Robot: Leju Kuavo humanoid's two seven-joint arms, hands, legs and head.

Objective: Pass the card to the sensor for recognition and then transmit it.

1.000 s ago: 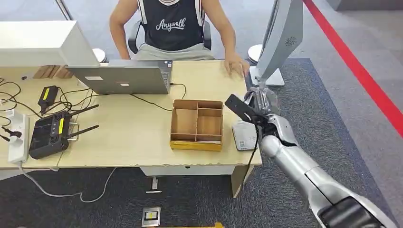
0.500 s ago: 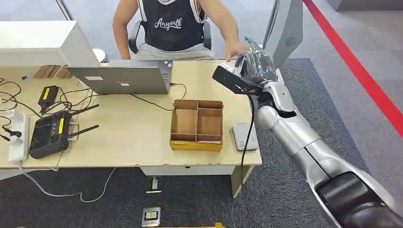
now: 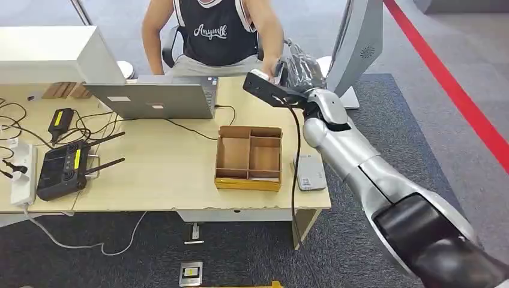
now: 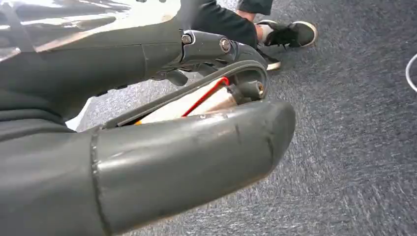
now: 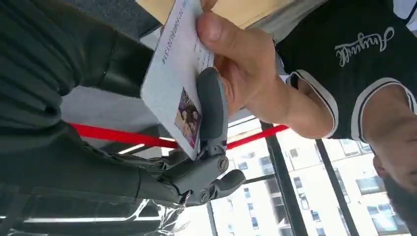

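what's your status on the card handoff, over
Right hand holds card; person's hand pinching it too. Left hand hangs low, state unclear. Nothing in the way.

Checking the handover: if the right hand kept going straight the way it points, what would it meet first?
Most likely the person's hand, already pinching the card that the right hand holds out; their torso lies beyond. Depth is unclear.

Card [image 5: 178,83] print blurred, corner behind robot hand [image 5: 196,162].

Right hand [image 3: 298,71] has swung up from the sensor [image 3: 310,172] toward twelve o'clock; the person's hand [image 5: 246,73] now grips the card [image 5: 179,73].
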